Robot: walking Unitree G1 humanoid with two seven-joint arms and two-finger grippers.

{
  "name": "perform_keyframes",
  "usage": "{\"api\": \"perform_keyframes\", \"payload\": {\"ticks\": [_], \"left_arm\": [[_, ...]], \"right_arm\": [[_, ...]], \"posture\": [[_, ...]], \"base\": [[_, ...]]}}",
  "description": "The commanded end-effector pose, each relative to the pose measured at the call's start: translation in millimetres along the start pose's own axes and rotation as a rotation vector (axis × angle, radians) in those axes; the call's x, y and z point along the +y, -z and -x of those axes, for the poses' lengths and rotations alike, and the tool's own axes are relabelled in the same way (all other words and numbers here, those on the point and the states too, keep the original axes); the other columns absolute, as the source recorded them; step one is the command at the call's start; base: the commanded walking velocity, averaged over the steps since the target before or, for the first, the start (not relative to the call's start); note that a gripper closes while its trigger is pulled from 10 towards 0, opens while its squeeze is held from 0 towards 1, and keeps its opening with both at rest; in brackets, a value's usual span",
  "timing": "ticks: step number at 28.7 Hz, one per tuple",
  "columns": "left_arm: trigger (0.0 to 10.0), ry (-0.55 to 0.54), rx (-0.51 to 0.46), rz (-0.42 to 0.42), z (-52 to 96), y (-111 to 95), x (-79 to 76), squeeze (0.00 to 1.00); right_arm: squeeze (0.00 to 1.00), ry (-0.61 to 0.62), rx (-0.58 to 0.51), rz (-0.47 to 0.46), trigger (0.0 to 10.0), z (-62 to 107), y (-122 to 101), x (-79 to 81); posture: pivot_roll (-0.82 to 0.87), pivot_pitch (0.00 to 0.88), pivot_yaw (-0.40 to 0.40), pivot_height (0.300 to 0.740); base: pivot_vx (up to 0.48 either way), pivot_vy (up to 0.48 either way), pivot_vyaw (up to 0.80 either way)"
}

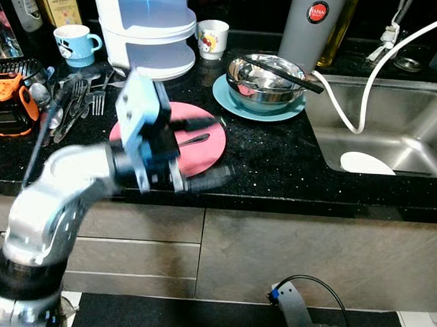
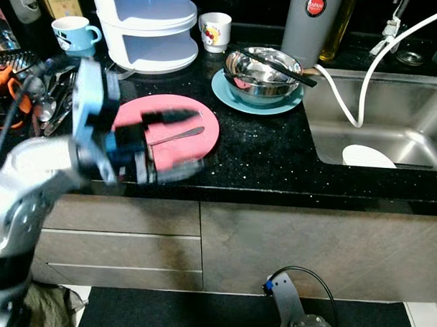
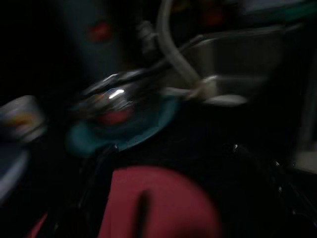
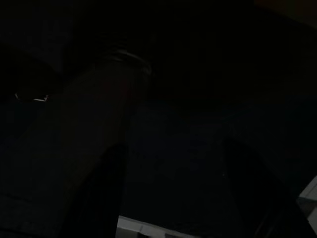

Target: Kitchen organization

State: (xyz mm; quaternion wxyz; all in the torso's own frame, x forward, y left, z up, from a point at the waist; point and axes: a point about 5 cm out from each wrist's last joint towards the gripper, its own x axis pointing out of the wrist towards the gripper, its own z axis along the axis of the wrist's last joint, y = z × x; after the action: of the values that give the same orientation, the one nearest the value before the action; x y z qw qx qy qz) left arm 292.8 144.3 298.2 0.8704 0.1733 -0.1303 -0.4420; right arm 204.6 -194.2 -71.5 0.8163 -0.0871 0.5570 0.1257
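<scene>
The left gripper (image 1: 204,150) hung over the front edge of the worktop (image 1: 276,165), blurred, its two black fingers spread: one lay above the pink plate (image 1: 201,152), the other reached past the plate's near rim toward the worktop's front edge. Nothing was pinched between them. The right gripper (image 4: 173,188) hung idle in the dark, fingers apart.

On the pink plate lay a metal spoon (image 2: 178,136), handle toward the plate's right rim. I judged the plate stiff, light and breakable, slick on polished stone; its near rim, closest to the worktop's front edge, offered the best hold, one finger above and one below. The spoon would slide if the plate tipped, so it looked better lifted first by its thin handle.

Further back, toward the sink (image 1: 392,134), a steel bowl (image 1: 264,82) sat on a teal plate (image 1: 238,103) with black chopsticks (image 1: 297,76) across it. At the worktop's left edge lay loose cutlery (image 1: 70,108), with a blue mug (image 1: 75,45) behind near the back edge. A white plate (image 1: 366,163) rested in the sink.
</scene>
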Motion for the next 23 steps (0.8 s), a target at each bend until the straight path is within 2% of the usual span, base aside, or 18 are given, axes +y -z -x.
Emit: {"api": "perform_keyframes", "payload": {"ticks": [1,4,7,15,21,23], "left_arm": [[10.0,-0.050,0.099,-0.044,3.6,13,11.6,0.00],[10.0,-0.047,0.162,-0.040,2.4,24,16.0,0.00],[10.0,-0.048,0.170,-0.027,-1.8,26,17.4,0.00],[10.0,0.000,0.273,0.088,-10.6,44,21.9,0.00],[10.0,0.067,0.291,0.204,-15.8,44,22.0,0.00],[10.0,0.085,0.298,0.214,-16.0,44,21.5,0.00]], "right_arm": [[0.00,0.005,0.006,-0.004,10.0,-0.3,2,0.3],[0.00,0.007,0.005,0.002,10.0,-0.2,2,-0.2],[0.00,0.012,0.005,0.000,10.0,0.0,2,-0.9],[0.00,0.025,0.012,0.000,10.0,0.8,4,-4.4],[0.00,0.032,0.020,0.001,10.0,1.4,7,-6.9],[0.00,0.032,0.021,0.001,10.0,1.5,7,-7.3]], "posture": [[0.06,0.111,-0.006,0.740],[0.06,0.113,-0.005,0.740],[0.05,0.114,-0.005,0.740],[0.03,0.125,-0.015,0.740],[0.02,0.137,-0.016,0.740],[0.02,0.138,-0.017,0.740]], "base": [[0.000,0.000,0.00],[0.000,0.000,0.00],[0.000,0.000,0.00],[0.000,0.000,0.00],[0.000,0.000,0.00],[0.000,0.000,0.00]]}}
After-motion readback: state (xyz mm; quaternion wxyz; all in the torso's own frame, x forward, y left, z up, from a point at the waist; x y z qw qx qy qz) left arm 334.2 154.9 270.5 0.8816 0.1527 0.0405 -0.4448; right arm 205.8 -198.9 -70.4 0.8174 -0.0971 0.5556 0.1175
